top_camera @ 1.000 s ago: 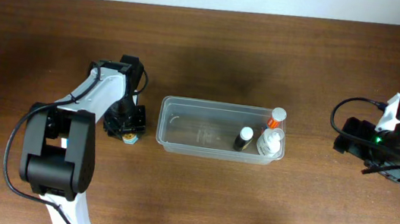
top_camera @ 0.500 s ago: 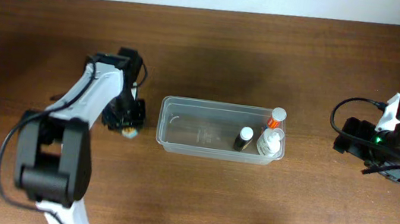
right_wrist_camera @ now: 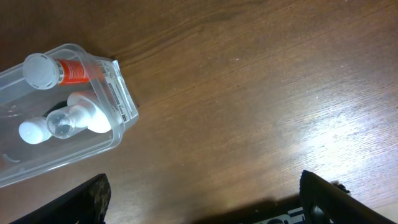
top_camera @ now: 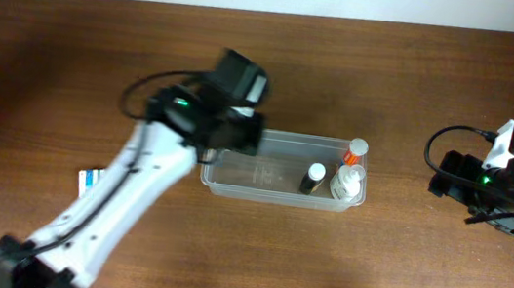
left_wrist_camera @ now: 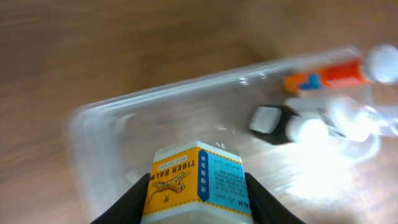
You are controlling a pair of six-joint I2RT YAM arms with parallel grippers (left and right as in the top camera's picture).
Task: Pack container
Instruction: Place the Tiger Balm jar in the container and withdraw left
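Observation:
The clear plastic container (top_camera: 264, 169) lies mid-table. Its right end holds an orange-labelled tube with a white cap (top_camera: 355, 152), a dark bottle (top_camera: 313, 178) and a clear bottle with a white cap (top_camera: 347, 183). My left gripper (top_camera: 236, 134) hovers over the container's left end, shut on an orange-and-blue Tiger Balm box (left_wrist_camera: 196, 180). The left wrist view shows the container (left_wrist_camera: 87, 143) below the box and the left gripper (left_wrist_camera: 198, 208). My right gripper (top_camera: 451, 184) is open and empty, to the right of the container (right_wrist_camera: 121, 102); its fingers (right_wrist_camera: 205, 202) are over bare wood.
A small blue-and-white box (top_camera: 90, 180) lies on the table to the left of the container, beside my left arm. The wooden table's far edge runs along the top of the overhead view.
My left arm has swung right from the table left of the container to over its left end, carrying the Tiger Balm box. The right arm has not moved.

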